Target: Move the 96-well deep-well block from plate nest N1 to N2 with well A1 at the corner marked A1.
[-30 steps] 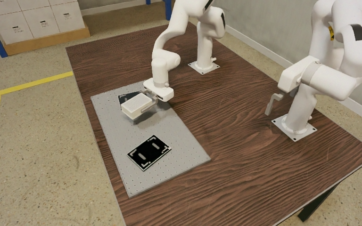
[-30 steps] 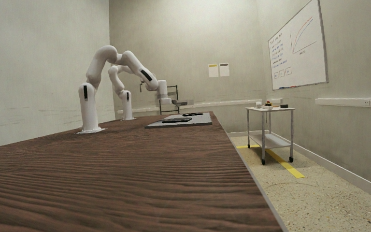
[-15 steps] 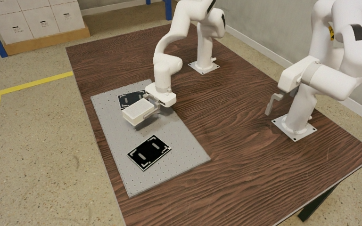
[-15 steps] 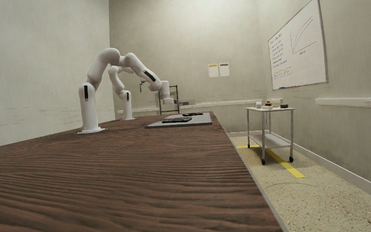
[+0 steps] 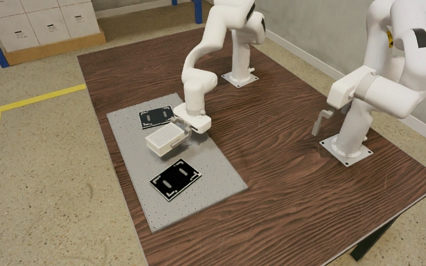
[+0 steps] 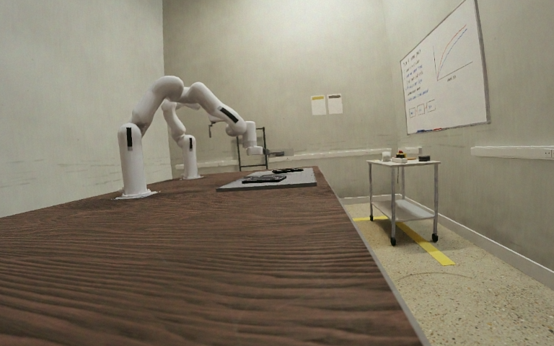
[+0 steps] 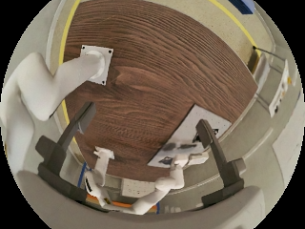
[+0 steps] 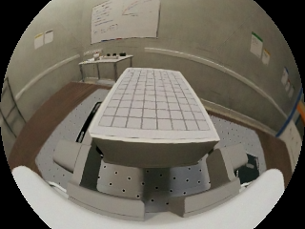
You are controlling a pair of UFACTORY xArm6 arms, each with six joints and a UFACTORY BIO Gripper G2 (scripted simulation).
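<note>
Both arms are raised. My right claw [image 5: 172, 133] [image 6: 274, 153] [image 7: 192, 158] [image 8: 154, 157] grips the white rectangular deep-well block [image 5: 165, 138] [image 6: 280, 151] [image 7: 199, 157] [image 8: 152, 105], which hangs above the grey perforated board [image 5: 213, 184] [image 6: 304, 184] [image 7: 191, 119] [image 8: 50, 138], between the flat black nests N1 [image 5: 155, 117] [image 6: 263, 179] [image 7: 166, 161] [image 8: 250, 167] and N2 [image 5: 175, 180] [image 6: 287, 170] [image 7: 207, 135] [image 8: 88, 125]. My left claw [image 5: 329, 119] [image 6: 210, 128] [image 7: 146, 120] is wide open, well apart from the block.

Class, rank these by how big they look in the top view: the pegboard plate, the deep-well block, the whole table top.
1. table top
2. pegboard plate
3. deep-well block
The block is held above the plate, yet still looks plainly smallest.
</note>
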